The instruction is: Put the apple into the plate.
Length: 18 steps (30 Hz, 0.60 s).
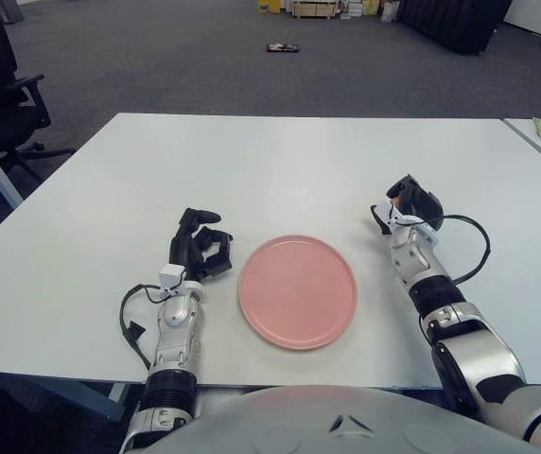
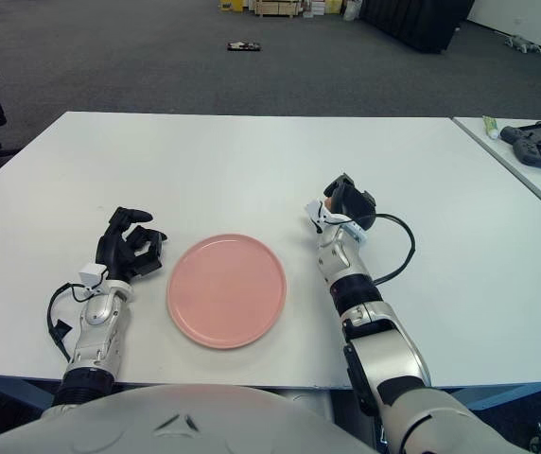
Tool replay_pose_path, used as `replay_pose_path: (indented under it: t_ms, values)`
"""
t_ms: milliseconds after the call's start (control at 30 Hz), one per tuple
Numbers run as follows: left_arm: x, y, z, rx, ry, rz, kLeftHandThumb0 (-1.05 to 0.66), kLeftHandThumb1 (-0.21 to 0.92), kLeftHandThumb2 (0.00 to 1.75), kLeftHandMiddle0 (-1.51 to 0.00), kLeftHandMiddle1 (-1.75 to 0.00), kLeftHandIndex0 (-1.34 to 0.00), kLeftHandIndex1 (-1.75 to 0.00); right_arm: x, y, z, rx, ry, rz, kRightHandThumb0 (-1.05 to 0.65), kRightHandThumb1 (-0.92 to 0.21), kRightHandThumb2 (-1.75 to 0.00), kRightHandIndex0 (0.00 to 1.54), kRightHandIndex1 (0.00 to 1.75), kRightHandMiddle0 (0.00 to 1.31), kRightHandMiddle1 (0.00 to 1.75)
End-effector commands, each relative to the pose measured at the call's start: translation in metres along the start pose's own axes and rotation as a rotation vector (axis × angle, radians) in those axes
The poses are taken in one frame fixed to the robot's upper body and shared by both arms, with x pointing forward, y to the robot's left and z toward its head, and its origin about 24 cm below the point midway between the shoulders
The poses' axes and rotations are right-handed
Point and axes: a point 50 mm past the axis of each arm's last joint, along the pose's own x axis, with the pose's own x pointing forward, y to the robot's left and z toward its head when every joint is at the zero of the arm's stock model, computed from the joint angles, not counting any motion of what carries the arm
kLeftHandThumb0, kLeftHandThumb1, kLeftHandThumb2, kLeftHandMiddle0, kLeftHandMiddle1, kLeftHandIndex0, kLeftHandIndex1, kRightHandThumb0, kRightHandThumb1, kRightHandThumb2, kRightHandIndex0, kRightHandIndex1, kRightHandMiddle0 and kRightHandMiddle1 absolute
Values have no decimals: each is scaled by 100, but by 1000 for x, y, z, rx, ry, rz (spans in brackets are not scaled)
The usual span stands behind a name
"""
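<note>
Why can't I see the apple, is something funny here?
Nothing is spilled or broken. The pink plate sits bare on the white table. The apple is mostly hidden inside the right hand, right of the plate; only an orange sliver peeks out. The left hand shows left of the plate.

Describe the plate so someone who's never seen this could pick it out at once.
On the white table, look at the near edge, between the two robot hands. The plate lies flat there, right of the idle left hand and left of the right hand. It is round, pink and holds nothing, the only coloured disc on the tabletop.
</note>
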Motion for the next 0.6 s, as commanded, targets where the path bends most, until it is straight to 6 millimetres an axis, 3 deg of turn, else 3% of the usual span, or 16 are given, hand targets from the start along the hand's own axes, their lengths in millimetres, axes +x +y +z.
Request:
replay_pose_path:
  t_ms: [0, 567]
  values:
    - [-5, 2, -9, 1, 53, 11, -1, 34, 122, -68, -148, -44, -175, -3, -2, 1, 69, -24, -51, -49, -25, -140, 122, 175, 66, 175]
    - [-4, 3, -9, 26, 61, 15, -1, 36, 119, -67, -148, -42, -175, -15, -12, 6, 263, -128, -184, -49, -25, -139, 125, 175, 65, 175]
